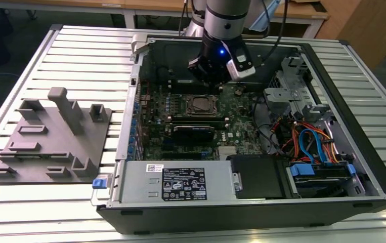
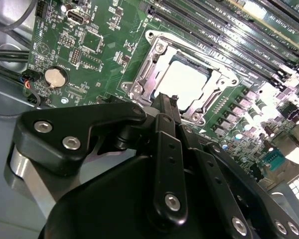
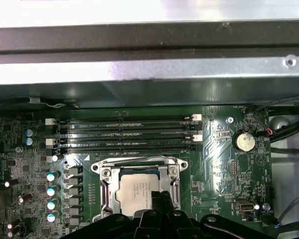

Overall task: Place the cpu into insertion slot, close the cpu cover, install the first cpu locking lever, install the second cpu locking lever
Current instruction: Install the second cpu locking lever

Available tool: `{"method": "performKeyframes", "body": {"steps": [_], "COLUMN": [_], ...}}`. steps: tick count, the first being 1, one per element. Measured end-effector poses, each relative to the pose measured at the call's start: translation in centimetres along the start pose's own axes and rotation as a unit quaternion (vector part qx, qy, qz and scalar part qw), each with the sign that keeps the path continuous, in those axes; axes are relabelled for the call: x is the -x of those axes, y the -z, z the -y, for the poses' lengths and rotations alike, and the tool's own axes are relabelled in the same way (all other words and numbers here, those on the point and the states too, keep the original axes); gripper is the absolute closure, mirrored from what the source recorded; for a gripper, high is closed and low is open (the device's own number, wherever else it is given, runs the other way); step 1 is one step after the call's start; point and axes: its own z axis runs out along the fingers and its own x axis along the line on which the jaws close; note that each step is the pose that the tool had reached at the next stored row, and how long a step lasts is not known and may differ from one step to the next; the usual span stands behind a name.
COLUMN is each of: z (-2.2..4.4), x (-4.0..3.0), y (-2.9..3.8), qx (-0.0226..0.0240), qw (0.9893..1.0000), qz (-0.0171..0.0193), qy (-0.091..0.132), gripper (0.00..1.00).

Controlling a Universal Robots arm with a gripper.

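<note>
Looking down into the open black computer case in the exterior view, you see your black gripper hanging on the grey arm just above the green motherboard, at the far edge of the socket. The small flat square cpu with its dull silver-grey metal top lies seated inside the square insertion slot with the silvery metal rim; you can check this in both wrist views, where the chip sits flat and squared up within the socket. The thin silvery cpu cover with the square central cut-out is folded down around the chip, its frame bordering the metal top on the sides you can see. In the second wrist view your gripper's black fingers come together into one narrow tip with no gap showing between them, and nothing is held in them; that tip sits right at the edge of the cover frame, though you cannot tell whether it touches the metal. Beyond the socket run the long narrow black memory slots, parallel to one another. A round silver coin battery sits on the board well apart from the socket. Outside the case, on the exterior view's left, a grey moulded fixture tray rests on the slatted metal table.
</note>
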Motion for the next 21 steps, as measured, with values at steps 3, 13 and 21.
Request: {"method": "performKeyframes", "body": {"steps": [3, 13, 21], "z": [0.11, 0.46, 0.74], "x": [0.0, 0.02, 0.04], "y": [0.0, 0.02, 0.02], "qx": [0.0001, 0.0, 0.0], "qw": [1.0, 1.0, 1.0], "qz": [0.0, 0.0, 0.0], "qy": [0.0, 0.0, 0.0], "gripper": [0.9, 0.9, 0.9]}}
